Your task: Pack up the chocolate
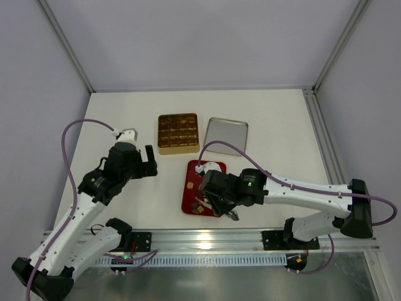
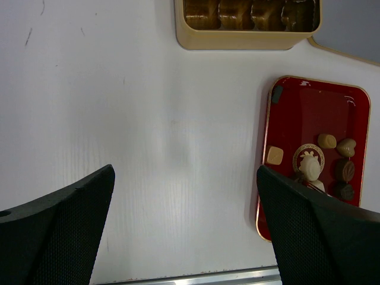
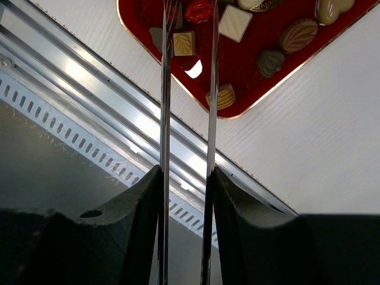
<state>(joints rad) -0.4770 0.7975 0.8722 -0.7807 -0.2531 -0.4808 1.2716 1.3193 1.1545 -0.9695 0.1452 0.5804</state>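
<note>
Several small chocolates lie at the near end of the red tray (image 1: 190,179): a tan square (image 2: 275,155), a cream piece (image 2: 309,164) and dark ones (image 2: 344,170). My right gripper (image 1: 220,204) hovers over that end and is shut on thin metal tweezers (image 3: 212,89). The tweezers' blades stand apart, with a tan square chocolate (image 3: 184,43) between them, beside the left blade. My left gripper (image 1: 149,162) is open and empty over bare table, left of the tray (image 2: 309,107). The gold gridded box (image 1: 178,133) stands behind the tray.
A silver lid (image 1: 226,135) lies right of the gold box (image 2: 246,24). An aluminium rail (image 3: 119,107) runs along the table's near edge, just below the tray (image 3: 249,65). White walls enclose the table on three sides.
</note>
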